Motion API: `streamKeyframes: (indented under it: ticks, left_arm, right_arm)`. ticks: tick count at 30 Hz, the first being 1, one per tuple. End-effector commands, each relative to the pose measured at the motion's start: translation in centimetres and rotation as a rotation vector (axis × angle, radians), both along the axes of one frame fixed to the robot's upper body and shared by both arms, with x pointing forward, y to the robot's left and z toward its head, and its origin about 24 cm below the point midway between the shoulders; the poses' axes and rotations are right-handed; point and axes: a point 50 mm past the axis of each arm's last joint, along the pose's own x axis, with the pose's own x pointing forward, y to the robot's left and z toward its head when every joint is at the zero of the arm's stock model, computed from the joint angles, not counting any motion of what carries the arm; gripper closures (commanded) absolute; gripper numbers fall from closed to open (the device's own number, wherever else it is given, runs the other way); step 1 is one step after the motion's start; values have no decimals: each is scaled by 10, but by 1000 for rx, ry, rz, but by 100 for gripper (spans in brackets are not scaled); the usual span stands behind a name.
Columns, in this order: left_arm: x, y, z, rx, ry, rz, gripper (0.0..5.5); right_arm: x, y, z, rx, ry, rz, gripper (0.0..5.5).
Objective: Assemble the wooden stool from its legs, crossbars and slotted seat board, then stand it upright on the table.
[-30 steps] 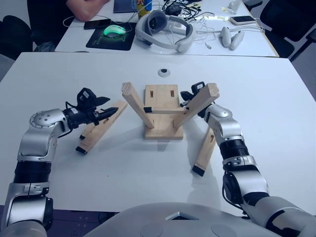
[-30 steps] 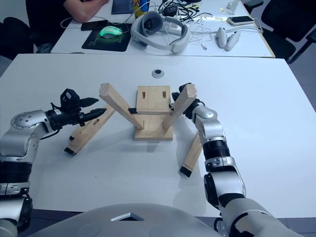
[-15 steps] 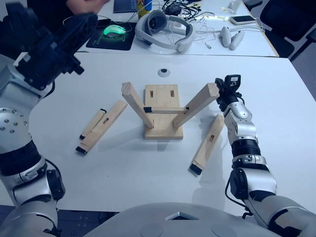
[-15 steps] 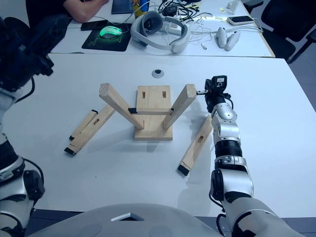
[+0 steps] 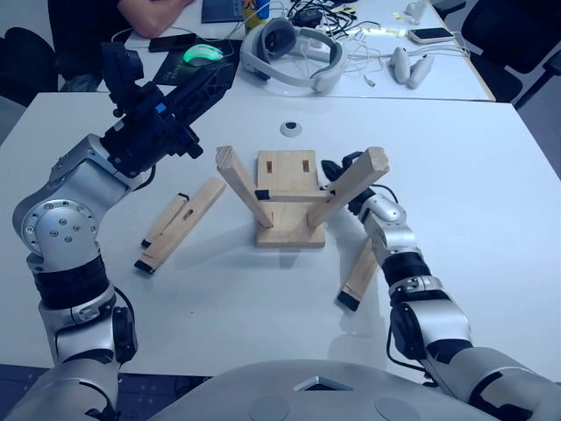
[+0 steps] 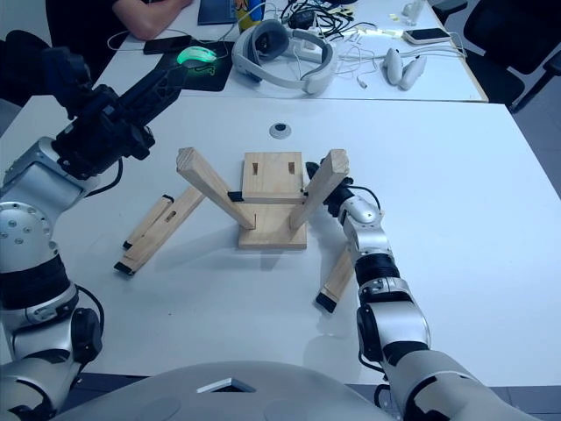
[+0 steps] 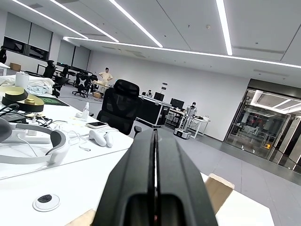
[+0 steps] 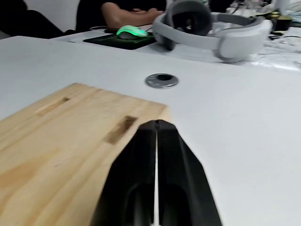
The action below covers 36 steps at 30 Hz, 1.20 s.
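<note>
The seat board (image 5: 289, 230) lies flat at the middle of the table (image 5: 491, 202). Two legs (image 5: 244, 186) stand on it, leaning out toward the left and right edges, with a crossbar (image 5: 294, 196) between them. Behind the board, near the far edge, sits a grommet (image 5: 291, 129). Toward the left edge lie a loose leg (image 5: 184, 224) and, just beside it, a short bar (image 5: 164, 220). Another loose leg (image 5: 361, 274) lies right of the board, nearer the front edge. The right pincer (image 5: 333, 167) is low beside the right-leaning leg; the left pincer (image 5: 219, 77) hangs high above the table, left of the board.

Pale wood seat board (image 5: 286, 172), black-capped legs (image 5: 182, 223), white table (image 5: 491, 193), green-glowing mouse (image 5: 203, 53).
</note>
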Motion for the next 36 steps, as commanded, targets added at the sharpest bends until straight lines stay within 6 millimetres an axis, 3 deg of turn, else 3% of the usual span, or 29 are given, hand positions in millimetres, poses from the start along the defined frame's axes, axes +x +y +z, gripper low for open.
streamKeyframes:
  ticks: [1,9,20,26,31,34,36]
  left_arm:
    - [5,-3,4,22,-13,-16,548]
    - [14,-4,-1,40,0,-47,548]
    - [18,-12,-6,55,29,-109,548]
    - [13,-22,22,51,-57,-156,548]
    - [-1,-26,66,26,-165,-198,548]
    - [-5,-20,87,39,-215,-177,548]
    - [0,-13,86,53,-206,-150,548]
  right_arm:
    - [15,-7,18,62,-9,117,550]
    - [29,-11,35,60,119,382,550]
    - [15,-7,5,-282,186,491,550]
    - [5,-10,-15,-449,234,499,550]
    - [-2,-13,-27,-490,276,493,550]
    - [-5,-15,-31,-493,289,487,550]
    - [-5,-14,-32,-492,290,486,550]
